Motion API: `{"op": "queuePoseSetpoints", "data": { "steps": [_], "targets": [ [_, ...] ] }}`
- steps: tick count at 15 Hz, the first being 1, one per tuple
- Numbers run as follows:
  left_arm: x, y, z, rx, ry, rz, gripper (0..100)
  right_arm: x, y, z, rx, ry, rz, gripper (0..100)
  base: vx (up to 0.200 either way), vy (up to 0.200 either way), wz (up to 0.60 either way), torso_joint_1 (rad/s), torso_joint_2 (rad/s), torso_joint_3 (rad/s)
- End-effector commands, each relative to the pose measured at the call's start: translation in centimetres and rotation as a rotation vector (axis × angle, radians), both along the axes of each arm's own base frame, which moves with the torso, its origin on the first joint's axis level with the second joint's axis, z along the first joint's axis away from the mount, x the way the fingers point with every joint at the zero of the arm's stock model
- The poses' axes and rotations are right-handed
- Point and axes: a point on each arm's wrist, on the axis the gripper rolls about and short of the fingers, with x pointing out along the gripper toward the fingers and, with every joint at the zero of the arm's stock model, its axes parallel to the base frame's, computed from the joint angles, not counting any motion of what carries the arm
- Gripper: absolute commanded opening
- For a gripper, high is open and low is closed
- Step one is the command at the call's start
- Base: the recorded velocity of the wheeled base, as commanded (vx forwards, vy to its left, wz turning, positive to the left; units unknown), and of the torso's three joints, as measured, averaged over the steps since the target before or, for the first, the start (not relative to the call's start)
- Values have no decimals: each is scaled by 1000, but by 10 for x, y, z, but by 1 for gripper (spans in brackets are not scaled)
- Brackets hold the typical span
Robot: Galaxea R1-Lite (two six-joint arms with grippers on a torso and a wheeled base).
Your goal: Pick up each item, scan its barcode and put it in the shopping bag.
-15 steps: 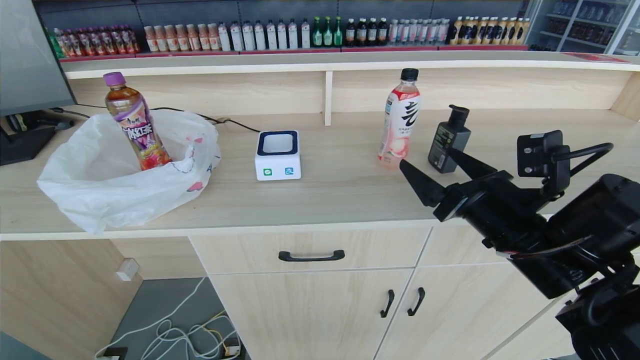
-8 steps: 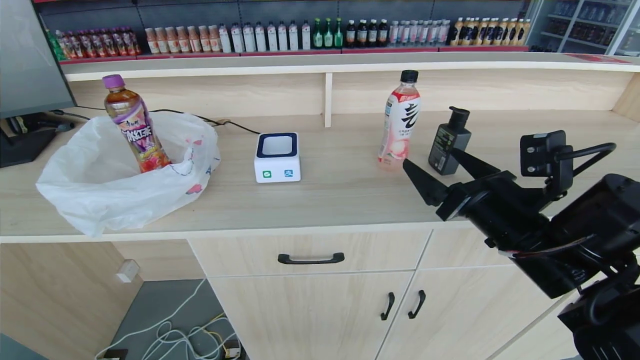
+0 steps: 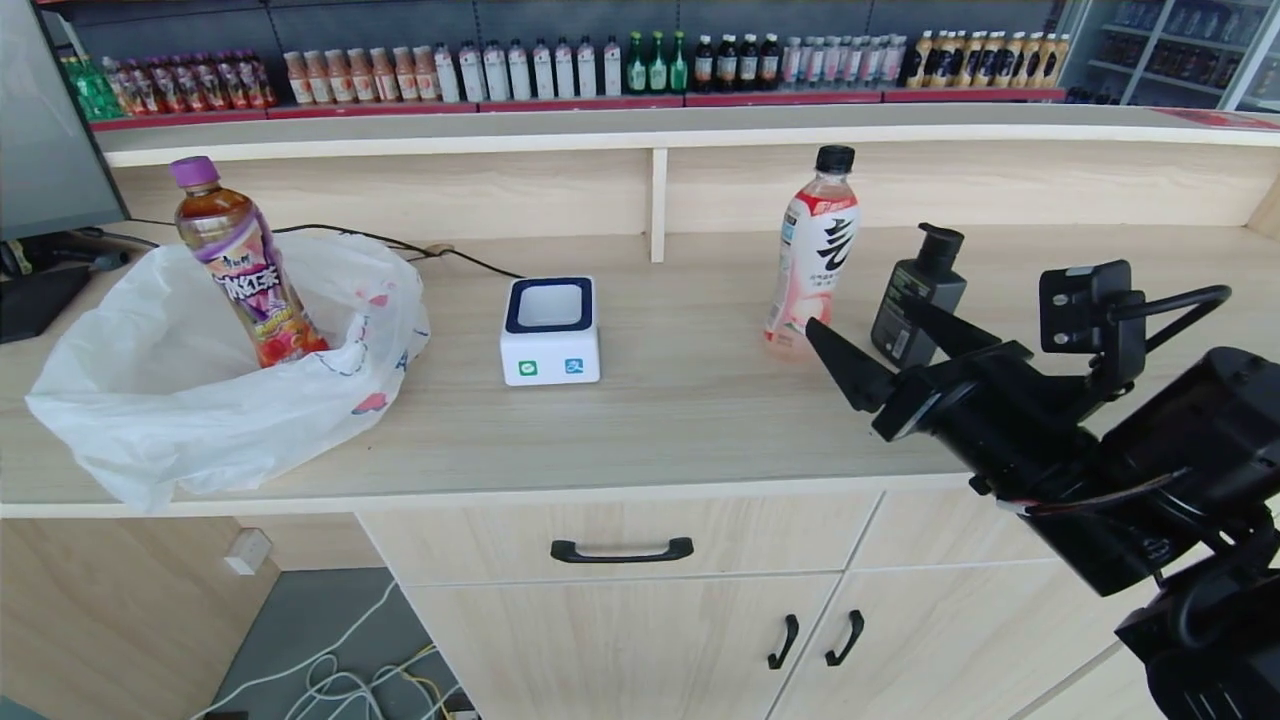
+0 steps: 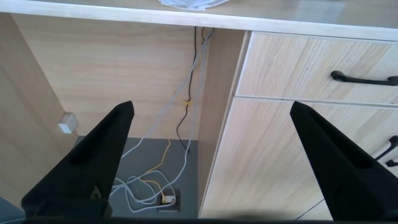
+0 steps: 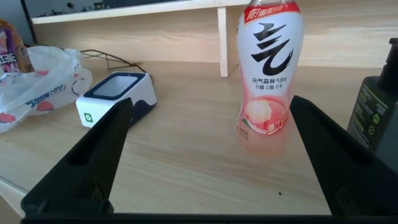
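Observation:
A pink-labelled drink bottle stands upright on the wooden counter. A dark pump bottle stands just to its right. My right gripper is open in front of these two, level with the pink bottle's base, holding nothing. The white scanner box sits mid-counter. At the left lies the white shopping bag with a purple-capped tea bottle leaning in it. My left gripper is open and empty below the counter's edge.
A raised back ledge with a thin divider runs behind the counter. A black cable leads from the scanner past the bag. Drawer and cabinet doors sit below. Floor cables lie under the counter's open part.
The whole head picture has shifted, so the camera has moved. The items on the counter keep their places. My right gripper stays open near the pink bottle.

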Motion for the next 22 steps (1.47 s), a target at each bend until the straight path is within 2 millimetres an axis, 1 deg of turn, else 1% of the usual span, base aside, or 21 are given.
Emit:
{"op": "queuePoseSetpoints", "data": {
  "steps": [1, 3, 4, 5, 6, 7, 8, 10, 11, 13, 15, 18, 21, 22],
  "targets": [
    [0, 0, 0, 0, 0, 0, 100, 2, 0, 0, -2, -5, -5, 100, 0, 0, 0, 0, 0, 0],
    [0, 0, 0, 0, 0, 0, 100, 5, -3, 0, -18, -13, -16, 100, 0, 0, 0, 0, 0, 0],
    [0, 0, 0, 1, 0, 0, 100, 9, -7, -5, -28, 3, -41, 100, 0, 0, 0, 0, 0, 0],
    [0, 0, 0, 1, 0, 0, 100, 14, -10, -5, -34, 12, -60, 100, 0, 0, 0, 0, 0, 0],
    [0, 0, 0, 1, 0, 0, 100, 20, -8, -4, -52, 49, -62, 100, 0, 0, 0, 0, 0, 0],
    [0, 0, 0, 1, 0, 0, 100, 24, -6, -1, -57, 59, -62, 100, 0, 0, 0, 0, 0, 0],
    [0, 0, 0, 1, 0, 0, 100, 35, -2, 8, -61, 71, -84, 100, 0, 0, 0, 0, 0, 0],
    [0, 0, 0, 1, 0, 0, 100, 48, 3, 17, -62, 106, -127, 100, 0, 0, 0, 0, 0, 0],
    [0, 0, 0, 3, 0, -1, 100, 54, 6, 18, -71, 124, -128, 100, 0, 0, 0, 0, 0, 0],
    [0, 0, 0, 3, 0, 0, 100, 65, 10, 12, -80, 143, -142, 100, 0, 0, 0, 0, 0, 0],
    [0, 0, 0, 1, 0, 0, 100, 74, 13, 7, -71, 161, -211, 100, 0, 0, 0, 0, 0, 0],
    [0, 0, 0, 3, 0, 0, 100, 87, 20, 0, -77, 166, -238, 100, 0, 0, 0, 0, 0, 0],
    [0, 0, 0, 3, 0, 0, 100, 105, 26, 0, -56, 143, -278, 100, 0, 0, 0, 0, 0, 0],
    [0, 0, 0, 3, 0, 0, 100, 107, 27, 0, -55, 142, -279, 100, 0, 0, 0, 0, 0, 0]
  ]
}}
